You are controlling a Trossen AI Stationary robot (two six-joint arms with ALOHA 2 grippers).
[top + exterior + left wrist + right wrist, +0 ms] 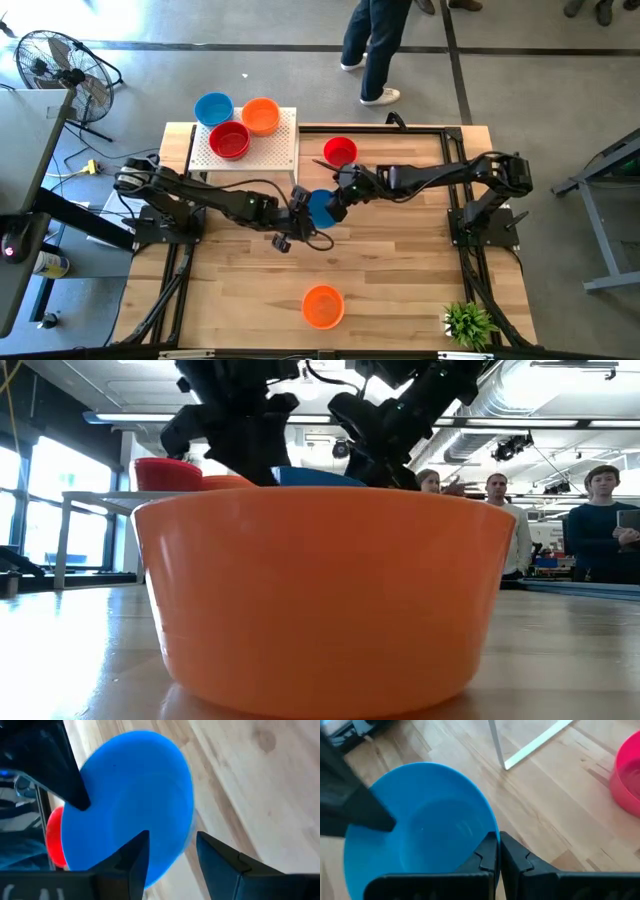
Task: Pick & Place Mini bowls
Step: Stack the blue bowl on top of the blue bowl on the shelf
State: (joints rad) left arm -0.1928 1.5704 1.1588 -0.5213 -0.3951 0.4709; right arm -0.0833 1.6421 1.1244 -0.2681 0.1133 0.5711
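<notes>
**At mid-table, a blue bowl between two grippers**

At the rim of the blue bowl (420,830), the right gripper (498,851) has its two fingers pinched shut on the bowl's thin wall, one finger inside and one outside. On the bowl's other side, the left gripper (170,852) has its fingers spread apart; the bowl's blue rim is just ahead of them, but whether they touch it cannot be told. In the high view both grippers meet at this blue bowl (322,205), the left arm reaching in from one side and the right arm from the other.

Just beyond the blue bowl, toward the far edge of the table (400,270), sits a red bowl (340,152). Farther off, at the far left corner, a white perforated stand (275,150) carries another red bowl (229,140) and an orange bowl (261,115), with a second blue bowl (213,108) at its edge. Well apart from the held bowl, near the table's front edge, stands a lone orange bowl (323,306). A small green plant (468,322) sits at the front right corner.
</notes>
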